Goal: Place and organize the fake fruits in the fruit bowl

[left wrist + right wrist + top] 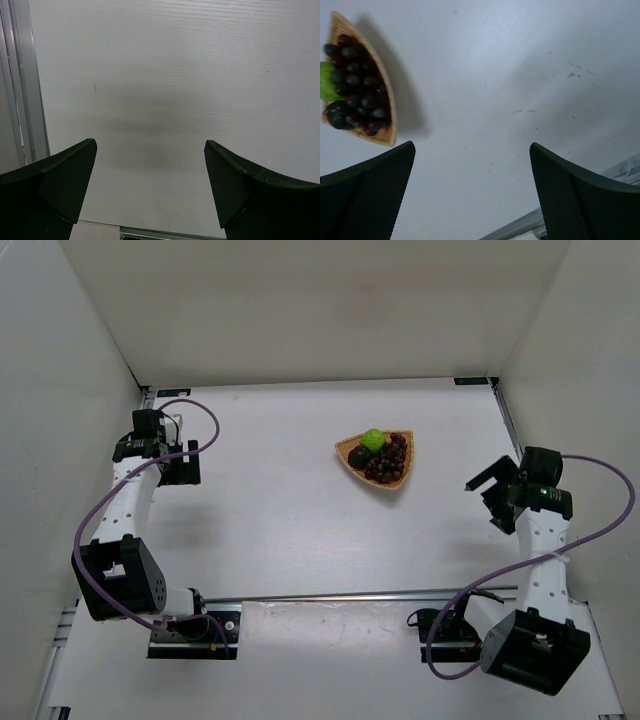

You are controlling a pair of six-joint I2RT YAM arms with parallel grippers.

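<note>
**Wicker bowl holds all three fruits; both grippers empty**

Woven orange-tan, the rounded-triangle fruit bowl (346,451) sits on the white table (280,510). From above it lies at about nine o'clock from the right gripper (472,147) and well apart from it. From the left gripper (150,145) it lies at three o'clock, farther off still. Both grippers have their dark fingers spread wide, holding and touching nothing.

Inside the bowl, the glossy, knobbly red-purple grape bunch (390,462) fills the three-to-five o'clock side. The smooth bright green round fruit (373,439) sits at twelve and the small dark roundish fruit (359,456) at nine, and all three are packed together.
</note>
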